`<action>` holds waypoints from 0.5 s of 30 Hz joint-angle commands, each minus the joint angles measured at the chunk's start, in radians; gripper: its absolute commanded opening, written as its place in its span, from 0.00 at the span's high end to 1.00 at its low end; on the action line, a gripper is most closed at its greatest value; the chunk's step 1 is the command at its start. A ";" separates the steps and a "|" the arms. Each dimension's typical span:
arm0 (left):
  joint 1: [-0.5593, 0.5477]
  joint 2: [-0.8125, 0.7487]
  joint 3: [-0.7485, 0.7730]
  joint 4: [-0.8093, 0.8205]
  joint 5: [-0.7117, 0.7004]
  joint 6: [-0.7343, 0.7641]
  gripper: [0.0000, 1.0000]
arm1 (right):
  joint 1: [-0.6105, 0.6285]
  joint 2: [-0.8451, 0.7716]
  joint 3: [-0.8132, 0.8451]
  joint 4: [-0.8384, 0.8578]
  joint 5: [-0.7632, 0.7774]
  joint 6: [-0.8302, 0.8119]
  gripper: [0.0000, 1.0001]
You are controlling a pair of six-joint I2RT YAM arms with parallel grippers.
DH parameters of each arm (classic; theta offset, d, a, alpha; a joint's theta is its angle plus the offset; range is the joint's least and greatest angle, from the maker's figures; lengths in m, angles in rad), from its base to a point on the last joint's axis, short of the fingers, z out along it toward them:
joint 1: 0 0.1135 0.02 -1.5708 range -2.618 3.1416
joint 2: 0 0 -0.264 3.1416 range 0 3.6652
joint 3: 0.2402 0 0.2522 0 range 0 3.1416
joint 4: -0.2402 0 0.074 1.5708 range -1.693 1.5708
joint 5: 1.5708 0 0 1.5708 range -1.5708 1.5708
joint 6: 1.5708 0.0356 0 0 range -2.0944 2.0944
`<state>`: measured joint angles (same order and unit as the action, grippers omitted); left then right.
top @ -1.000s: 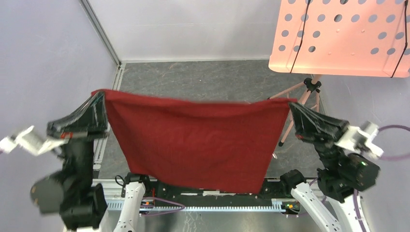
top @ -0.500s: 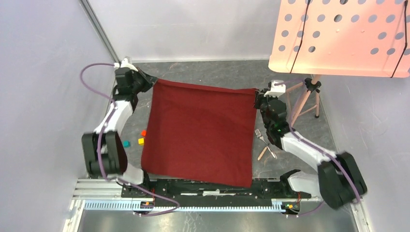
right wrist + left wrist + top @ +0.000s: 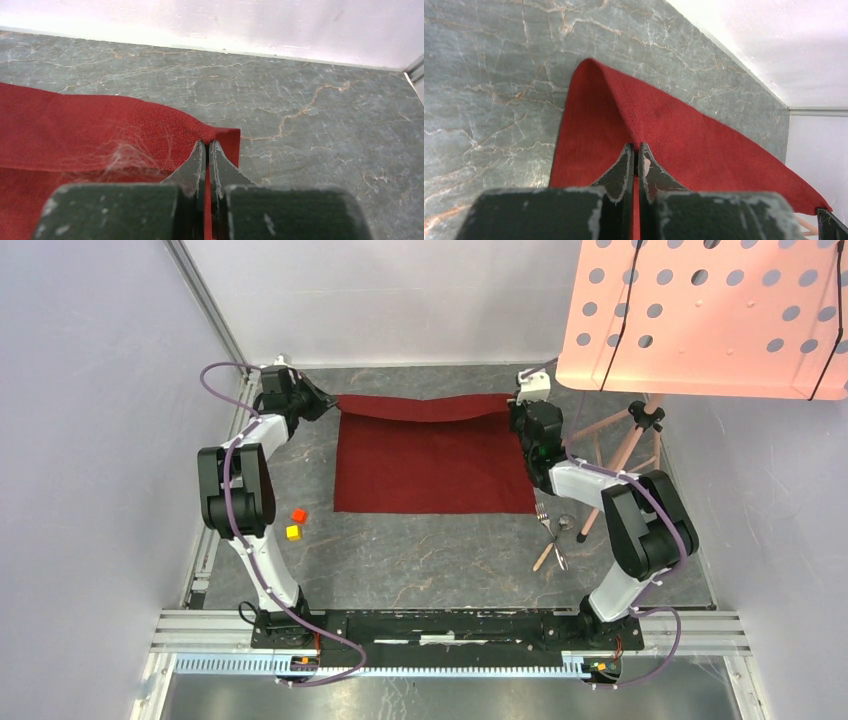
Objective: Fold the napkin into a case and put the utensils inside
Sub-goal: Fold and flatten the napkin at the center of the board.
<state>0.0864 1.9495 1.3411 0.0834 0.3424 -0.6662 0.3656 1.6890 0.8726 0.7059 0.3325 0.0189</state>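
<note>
The dark red napkin (image 3: 430, 465) lies spread on the far half of the grey marble table, with its far edge held a little off the surface. My left gripper (image 3: 328, 403) is shut on the far left corner; in the left wrist view the cloth (image 3: 684, 135) runs between the closed left gripper (image 3: 636, 149). My right gripper (image 3: 517, 412) is shut on the far right corner, and the right wrist view shows the napkin (image 3: 100, 130) pinched in the closed right gripper (image 3: 207, 145). The utensils, a fork (image 3: 545, 520) and a spoon (image 3: 566, 523), lie just right of the napkin's near right corner.
A pink perforated board (image 3: 700, 310) on a tripod (image 3: 640, 420) overhangs the far right; its thin legs reach down beside the utensils. A red cube (image 3: 298, 515) and a yellow cube (image 3: 292, 532) sit left of the napkin. Walls close in the far and left sides.
Both arms have swung out from near the camera to the far side, carrying the napkin from hanging in the air down onto the table. Both grips stayed shut on its corners.
</note>
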 commanded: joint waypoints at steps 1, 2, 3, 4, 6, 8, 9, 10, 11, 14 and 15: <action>0.000 -0.013 0.026 -0.174 0.018 0.004 0.98 | -0.007 -0.003 0.086 -0.176 -0.083 -0.035 1.00; 0.000 -0.024 0.002 -0.200 0.019 -0.003 0.97 | -0.008 -0.011 0.095 -0.236 -0.097 -0.021 1.00; 0.001 -0.039 -0.021 -0.220 0.025 -0.012 0.97 | -0.009 -0.017 0.104 -0.294 -0.109 0.012 1.00; 0.000 -0.056 -0.055 -0.243 0.026 -0.026 0.97 | -0.008 -0.025 0.110 -0.364 -0.117 0.035 1.00; 0.000 -0.103 -0.140 -0.237 0.046 -0.053 0.97 | -0.008 -0.049 0.100 -0.469 -0.114 0.077 1.00; -0.001 -0.156 -0.230 -0.209 0.069 -0.080 0.96 | -0.008 -0.074 0.084 -0.565 -0.108 0.109 1.00; -0.002 -0.186 -0.274 -0.202 0.078 -0.086 0.96 | -0.010 -0.086 0.074 -0.605 -0.107 0.120 1.00; -0.003 -0.210 -0.308 -0.200 0.083 -0.088 0.96 | -0.012 -0.100 0.064 -0.638 -0.114 0.133 1.00; -0.004 -0.282 -0.378 -0.203 0.090 -0.093 0.95 | -0.014 -0.137 0.030 -0.679 -0.134 0.136 1.00; -0.004 -0.352 -0.451 -0.205 0.126 -0.092 0.93 | -0.022 -0.198 0.000 -0.739 -0.132 0.135 1.00; -0.004 -0.368 -0.464 -0.214 0.137 -0.085 0.93 | -0.024 -0.214 -0.006 -0.754 -0.129 0.132 1.00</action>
<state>0.0860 1.6985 0.9264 -0.1402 0.4076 -0.7177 0.3523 1.5688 0.8890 0.0662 0.2134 0.1307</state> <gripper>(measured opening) 0.059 0.014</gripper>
